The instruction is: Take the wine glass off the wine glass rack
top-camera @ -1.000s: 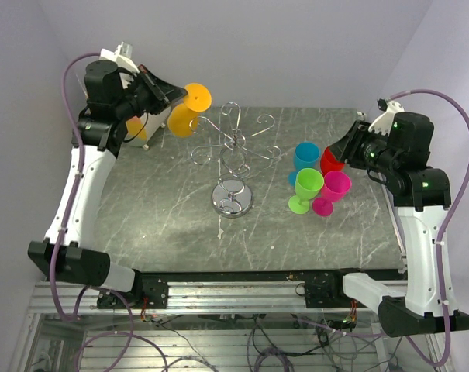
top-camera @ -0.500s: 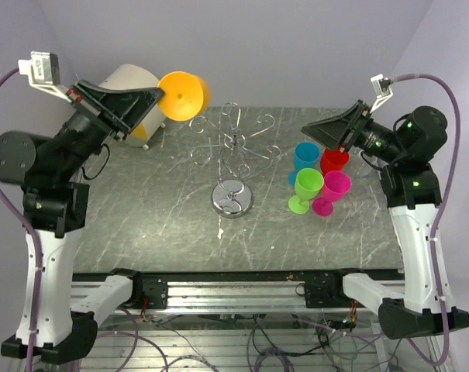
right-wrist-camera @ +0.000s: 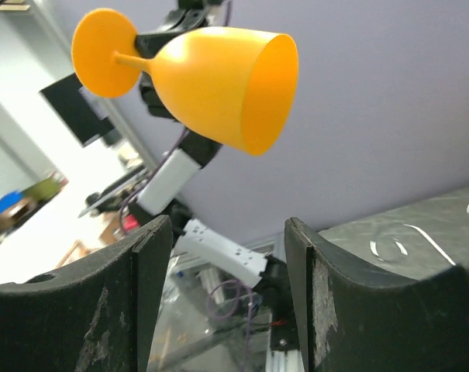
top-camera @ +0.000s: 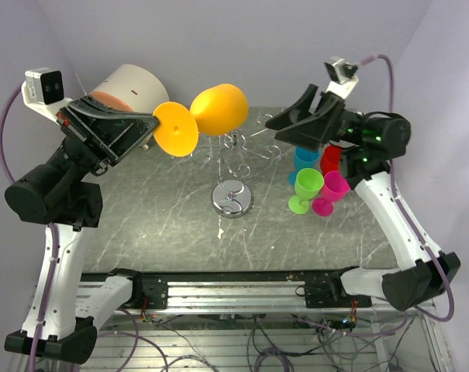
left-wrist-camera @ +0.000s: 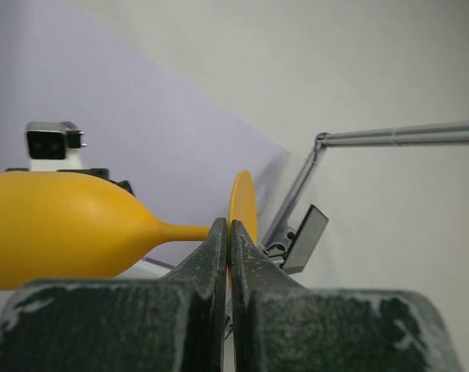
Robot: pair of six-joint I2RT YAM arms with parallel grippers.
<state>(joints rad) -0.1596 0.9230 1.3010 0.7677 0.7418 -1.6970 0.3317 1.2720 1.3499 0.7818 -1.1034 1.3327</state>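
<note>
The orange wine glass (top-camera: 218, 108) hangs on its side in the air above the back of the table, bowl toward the right. My left gripper (top-camera: 150, 129) is shut on the edge of its round foot (top-camera: 176, 129). In the left wrist view the thin foot (left-wrist-camera: 243, 203) is pinched between my left gripper's (left-wrist-camera: 228, 229) jaws, with the bowl (left-wrist-camera: 56, 232) to the left. The wine glass rack (top-camera: 234, 147) stands below on its chrome base (top-camera: 232, 198), with no glass on it. My right gripper (top-camera: 284, 120) is raised and open, with nothing between its jaws, facing the glass (right-wrist-camera: 218, 85), which shows above it (right-wrist-camera: 228, 232).
Several plastic glasses stand at the table's right: blue (top-camera: 305, 155), red (top-camera: 332, 159), green (top-camera: 307, 186) and pink (top-camera: 334, 188). A white cylinder (top-camera: 132, 84) sits at the back left behind the left arm. Lilac walls close in the back and sides.
My left arm rose and turned, carrying the orange glass above the rack and tipping it sideways. My right arm lifted off the glasses, turned toward the orange glass and opened wider.
</note>
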